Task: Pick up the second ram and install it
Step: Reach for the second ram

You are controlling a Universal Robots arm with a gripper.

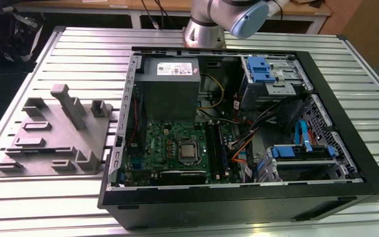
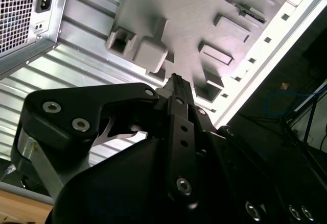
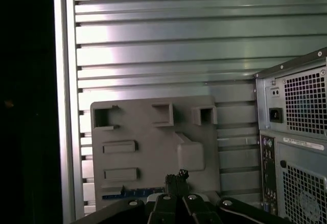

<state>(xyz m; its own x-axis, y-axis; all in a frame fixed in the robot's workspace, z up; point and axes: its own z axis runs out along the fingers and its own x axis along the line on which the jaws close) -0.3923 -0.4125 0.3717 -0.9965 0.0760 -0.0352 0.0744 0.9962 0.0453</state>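
While it hangs over the table, gripper (image 3: 176,176): the fingertips look pressed together with nothing between them, aimed down at the grey tray (image 3: 153,132).
Height: by the look of both wrist views the tips (image 2: 176,81) are well above the tray and touch nothing.
Second ram (image 3: 134,193): a thin dark blue strip, not yet picked up, seated in the tray along the tray edge that lies closest to the tips in the first wrist view.
Direction from the gripper: the strip is not under the tips. It lies just off to the side of them that faces the exterior camera.
Long axis: it runs parallel to that tray edge, to the two oblong recesses (image 3: 119,146) and to the table's slats, with one end towards the case.
Key relation: I judge the offset between tips and strip to lie mostly across the strip's own length, plus the drop in height.
Tray on the table: in the exterior view the tray (image 1: 51,133) sits on the slatted table (image 1: 77,49), just beside the open case (image 1: 229,202) on the exterior view's left.
Destination: the green motherboard (image 1: 170,140) lies inside the case, well apart from the strip.
Arm (image 1: 206,29): it rises from the table's far edge, behind the case.
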